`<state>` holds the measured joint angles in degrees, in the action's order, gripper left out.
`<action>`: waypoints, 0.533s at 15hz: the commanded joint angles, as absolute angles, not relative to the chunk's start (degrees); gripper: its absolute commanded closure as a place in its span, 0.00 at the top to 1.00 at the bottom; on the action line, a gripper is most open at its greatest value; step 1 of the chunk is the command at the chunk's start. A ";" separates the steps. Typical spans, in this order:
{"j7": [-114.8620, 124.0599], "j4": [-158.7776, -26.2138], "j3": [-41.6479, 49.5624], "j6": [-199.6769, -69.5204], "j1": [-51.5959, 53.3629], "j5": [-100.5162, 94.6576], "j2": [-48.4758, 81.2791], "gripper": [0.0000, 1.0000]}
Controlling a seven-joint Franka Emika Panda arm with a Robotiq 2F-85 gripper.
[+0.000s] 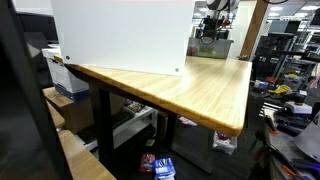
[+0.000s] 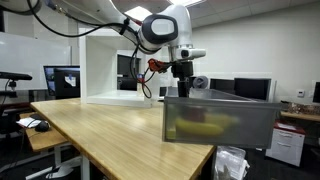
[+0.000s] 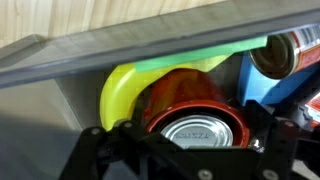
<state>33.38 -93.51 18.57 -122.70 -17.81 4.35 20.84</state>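
Two cans (image 3: 203, 137), one banana (image 3: 125, 90), one bin (image 2: 220, 120).

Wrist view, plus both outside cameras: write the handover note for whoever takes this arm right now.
Gripper: open, holding nothing. It hangs over the grey bin, with the fingers spread on either side of the red-labelled can.
Things: the red-labelled can stands upright in the bin, against a banana, with a second can beside it. The bin sits on the wooden table.
Done: the arm is lined up over the can.
Left: the can is not yet gripped, and nothing is out of the bin.

Robotics lab: monitors (image 2: 62, 80), cluttered benches (image 1: 291, 95).
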 commanded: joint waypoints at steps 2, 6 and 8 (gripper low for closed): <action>32.50 -90.04 18.99 -120.82 -19.10 5.87 22.95 1.00; 32.71 -89.28 19.10 -120.00 -19.55 6.02 23.85 1.00; 32.78 -89.01 19.12 -119.75 -19.73 6.04 24.14 1.00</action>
